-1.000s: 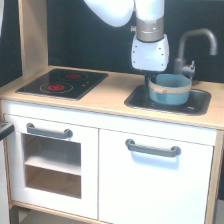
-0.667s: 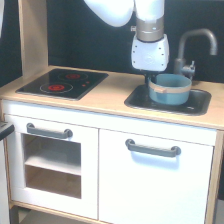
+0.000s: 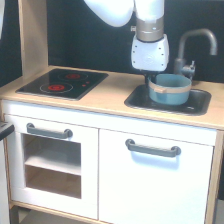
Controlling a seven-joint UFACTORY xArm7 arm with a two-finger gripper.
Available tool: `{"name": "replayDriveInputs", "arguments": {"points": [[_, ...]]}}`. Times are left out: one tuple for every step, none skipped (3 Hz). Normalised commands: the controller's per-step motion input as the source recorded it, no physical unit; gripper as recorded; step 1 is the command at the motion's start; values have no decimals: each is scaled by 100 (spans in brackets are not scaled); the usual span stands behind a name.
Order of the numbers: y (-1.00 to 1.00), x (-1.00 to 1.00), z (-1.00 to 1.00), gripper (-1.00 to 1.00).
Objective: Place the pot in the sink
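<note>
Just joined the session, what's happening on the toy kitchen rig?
The xArm's gripper is down at the left rim of the pot, which sits in the sink beside the faucet. Its fingers are hidden behind the pot, so grip state is unclear. The hob on the exterior view's left is untouched.

I am seeing a blue-grey pot (image 3: pixel 170 89) with a pale tan rim band, a dark grey sink (image 3: pixel 200 107) and grey faucet (image 3: pixel 196 46), a black hob (image 3: pixel 64 83) showing 2 red rings, a white arm (image 3: pixel 146 35), and white cabinet doors (image 3: pixel 155 175) wearing grey handles (image 3: pixel 152 148).
</note>
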Motion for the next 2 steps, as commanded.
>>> {"name": "replayDriveInputs", "arguments": {"points": [[2, 1, -37, -12], [1, 2, -38, -9]]}}
